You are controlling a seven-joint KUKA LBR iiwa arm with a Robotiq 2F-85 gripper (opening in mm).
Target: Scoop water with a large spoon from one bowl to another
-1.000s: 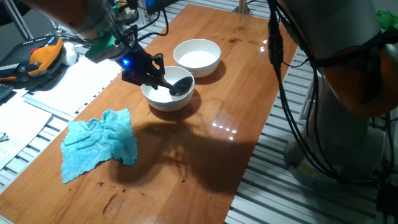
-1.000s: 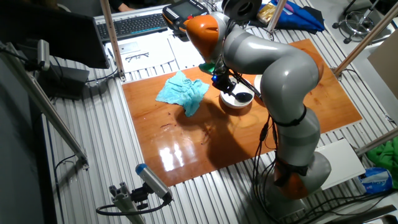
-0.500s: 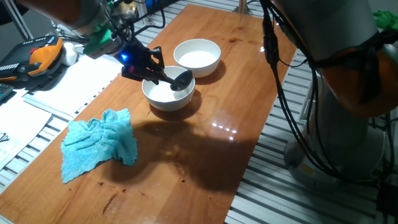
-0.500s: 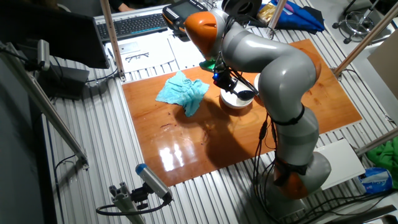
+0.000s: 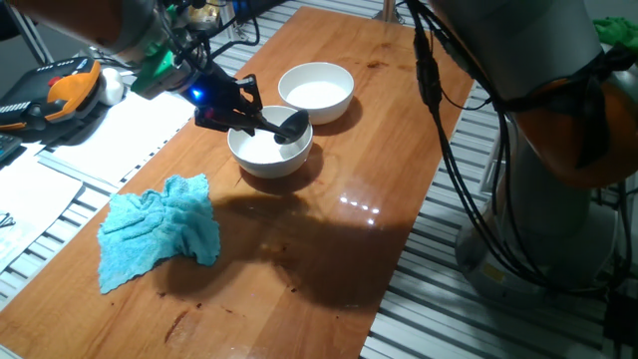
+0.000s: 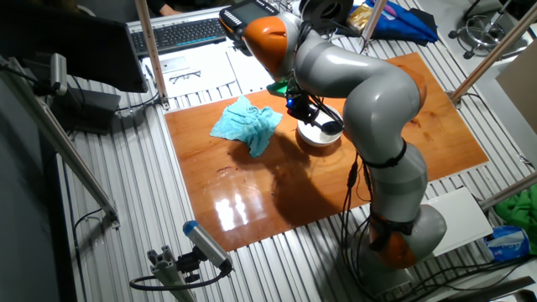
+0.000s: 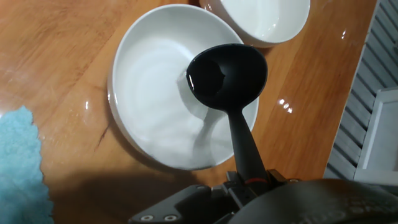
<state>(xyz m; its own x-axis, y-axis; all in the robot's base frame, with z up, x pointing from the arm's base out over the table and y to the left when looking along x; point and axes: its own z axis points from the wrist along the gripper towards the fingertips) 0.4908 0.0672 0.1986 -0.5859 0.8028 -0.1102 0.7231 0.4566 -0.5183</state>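
Black spoon, the large spoon (image 5: 286,131), hangs over the near bowl (image 5: 269,155), pinched in my claw (image 5: 242,118). From the other side, the arm hides most. My hand view shows water (image 7: 208,81) in the scoop, so I should stay level toward the 2nd bowl (image 7: 264,22).

the arm reaches low across the bench, its pincer (image 5: 237,108) clamped on the large spoon (image 7: 230,87) handle, held level.
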